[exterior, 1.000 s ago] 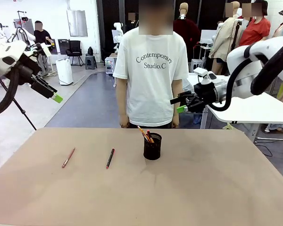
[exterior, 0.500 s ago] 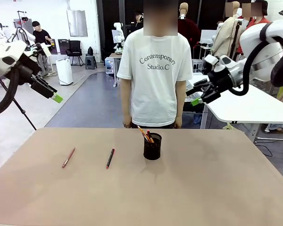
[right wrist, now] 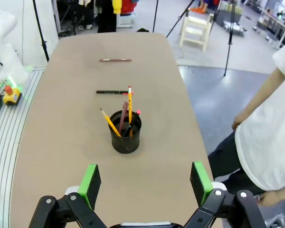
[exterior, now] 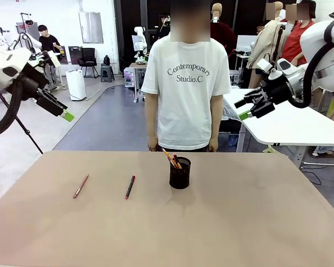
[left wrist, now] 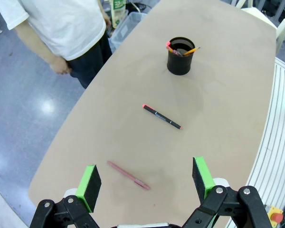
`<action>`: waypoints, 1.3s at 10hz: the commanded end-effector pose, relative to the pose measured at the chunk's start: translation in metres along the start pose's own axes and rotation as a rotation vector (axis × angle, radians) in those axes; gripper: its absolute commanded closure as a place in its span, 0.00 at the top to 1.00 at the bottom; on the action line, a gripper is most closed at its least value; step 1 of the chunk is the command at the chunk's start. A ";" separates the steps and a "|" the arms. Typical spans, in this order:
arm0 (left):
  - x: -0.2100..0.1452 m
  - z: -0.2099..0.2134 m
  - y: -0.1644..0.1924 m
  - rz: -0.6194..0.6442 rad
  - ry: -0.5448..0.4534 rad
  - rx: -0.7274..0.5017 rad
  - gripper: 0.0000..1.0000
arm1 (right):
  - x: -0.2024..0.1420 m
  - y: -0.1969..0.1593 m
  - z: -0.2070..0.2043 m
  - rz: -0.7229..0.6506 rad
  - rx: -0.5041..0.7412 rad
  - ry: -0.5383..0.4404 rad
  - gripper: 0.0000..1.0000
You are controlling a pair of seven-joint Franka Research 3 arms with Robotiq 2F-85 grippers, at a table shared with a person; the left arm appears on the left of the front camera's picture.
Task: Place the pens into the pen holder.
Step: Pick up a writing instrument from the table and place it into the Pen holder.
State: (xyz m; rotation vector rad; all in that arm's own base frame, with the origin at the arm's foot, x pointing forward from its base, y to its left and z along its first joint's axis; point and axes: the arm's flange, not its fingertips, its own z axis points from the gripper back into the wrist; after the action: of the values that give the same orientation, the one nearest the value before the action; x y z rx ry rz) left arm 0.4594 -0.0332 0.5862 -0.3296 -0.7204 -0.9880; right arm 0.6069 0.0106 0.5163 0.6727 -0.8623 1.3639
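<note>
Pen holder (exterior: 180,173) mid-frame with pens inside; black pen (exterior: 130,187) and copper-brown pen (exterior: 80,186) flat on table left of it; left gripper (exterior: 65,114) upper left, right gripper (exterior: 243,109) upper right, both spread apart, empty.

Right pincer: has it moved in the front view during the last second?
Yes. The right pincer has swung right and slightly up, farther from the holder, which stayed put.
</note>
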 end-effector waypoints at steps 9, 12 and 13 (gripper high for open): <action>0.000 0.001 0.001 -0.005 -0.004 -0.005 1.00 | -0.043 0.000 0.047 -0.056 -0.031 0.057 1.00; 0.000 0.001 0.001 -0.005 -0.004 -0.005 1.00 | -0.043 0.000 0.047 -0.056 -0.031 0.057 1.00; 0.000 0.001 0.001 -0.005 -0.004 -0.005 1.00 | -0.043 0.000 0.047 -0.056 -0.031 0.057 1.00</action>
State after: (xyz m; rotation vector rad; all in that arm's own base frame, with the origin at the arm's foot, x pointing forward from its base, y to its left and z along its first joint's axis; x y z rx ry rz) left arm 0.4595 -0.0331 0.5862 -0.3295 -0.7204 -0.9877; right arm 0.5995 -0.0549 0.5042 0.6416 -0.8025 1.3149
